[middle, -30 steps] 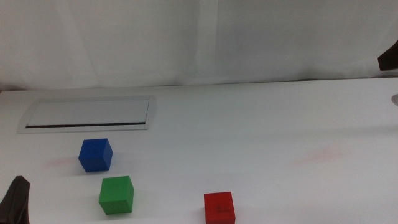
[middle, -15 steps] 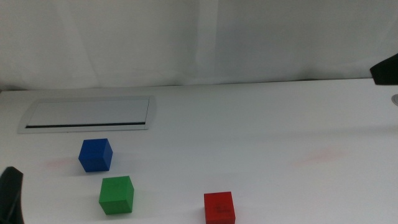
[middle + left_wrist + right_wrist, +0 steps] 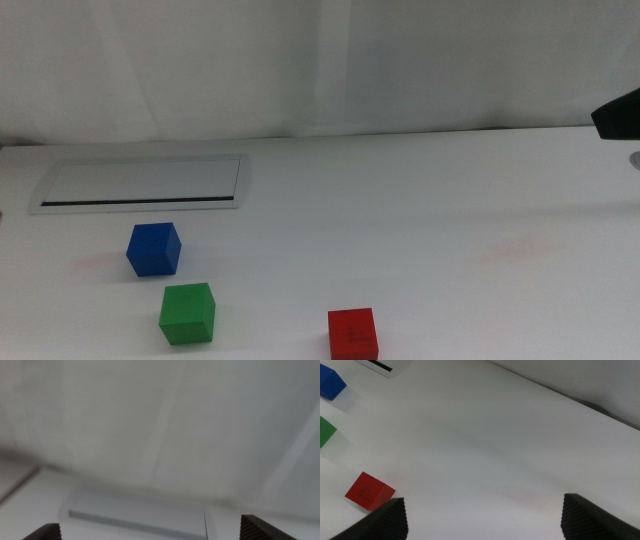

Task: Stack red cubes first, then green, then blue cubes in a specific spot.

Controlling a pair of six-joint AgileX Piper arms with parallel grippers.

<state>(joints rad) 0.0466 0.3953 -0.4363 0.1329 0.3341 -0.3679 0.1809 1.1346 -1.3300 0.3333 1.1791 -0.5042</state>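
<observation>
Three cubes sit apart on the white table. The red cube is near the front edge, the green cube is left of it, and the blue cube is just behind the green. The right wrist view also shows the red cube, the green cube and the blue cube. My right gripper is open and holds nothing, well above and right of the cubes. My left gripper is open and empty, out of the middle view. The specific spot carries no mark I can see.
A grey-framed flat panel lies at the back left, behind the blue cube, and also shows as the panel in the left wrist view. A dark part of the right arm juts in at the right edge. A white backdrop closes the far side.
The left gripper's dark jaw at the bottom-left corner of the middle view has slid out of sight. The right arm's dark part has shifted slightly at the right edge. The cubes have not moved.
</observation>
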